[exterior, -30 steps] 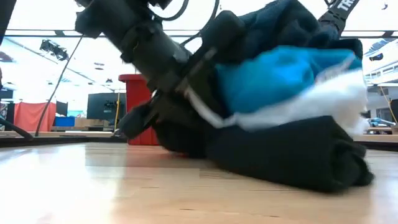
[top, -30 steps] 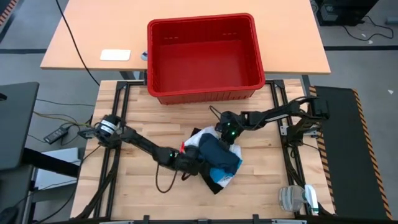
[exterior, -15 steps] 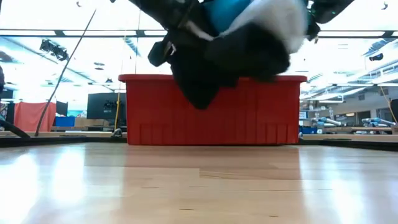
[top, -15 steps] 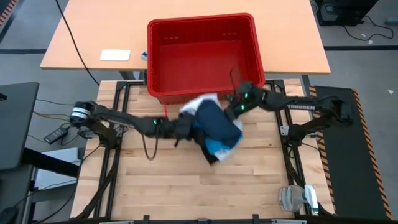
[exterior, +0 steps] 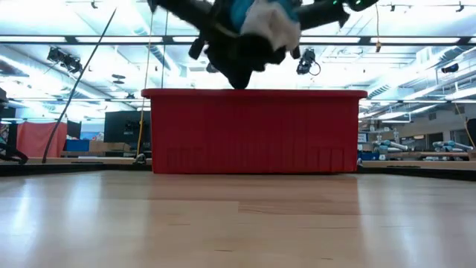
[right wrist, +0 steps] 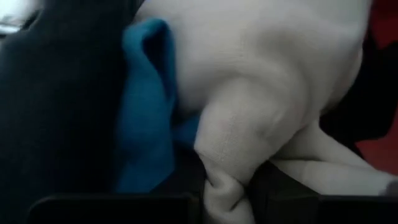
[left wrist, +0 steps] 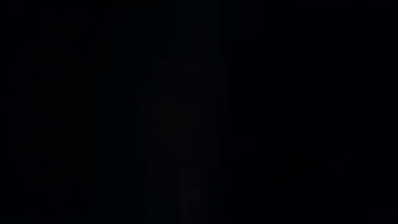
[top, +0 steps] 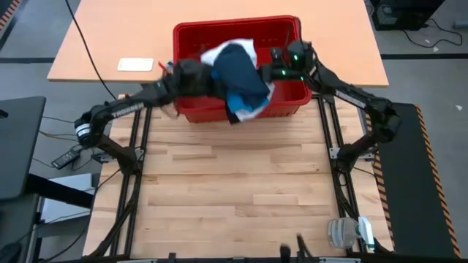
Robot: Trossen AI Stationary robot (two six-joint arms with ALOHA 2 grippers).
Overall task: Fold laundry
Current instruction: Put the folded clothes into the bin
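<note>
The table (top: 234, 197) in front is bare wood, and the work is going on farther back. There, both arms hold one soft bundle of laundry (top: 235, 73) up in the air, just over the front part of the red basket (top: 289, 98). The bundle is a black garment (top: 238, 69), a small blue piece (right wrist: 146, 106) and a white T-shirt (right wrist: 261, 81) all bunched together. Some of it hangs over the front rim.

The right end effector (right wrist: 227, 186) is nearly shut, and its fingers pinch a fold of the white T-shirt. The left end effector (top: 191, 77) is pressed into the other side of the bundle. I cannot tell how its fingers stand, because its own camera shows only dark.

To do this step well, I think both arms should move together toward the back, so the whole bundle is over the basket. Then they can go down slowly and let go at the same time, so nothing slips out.

Behind the basket is a second table (top: 102, 44) with a small white thing (top: 136, 64) on it.
</note>
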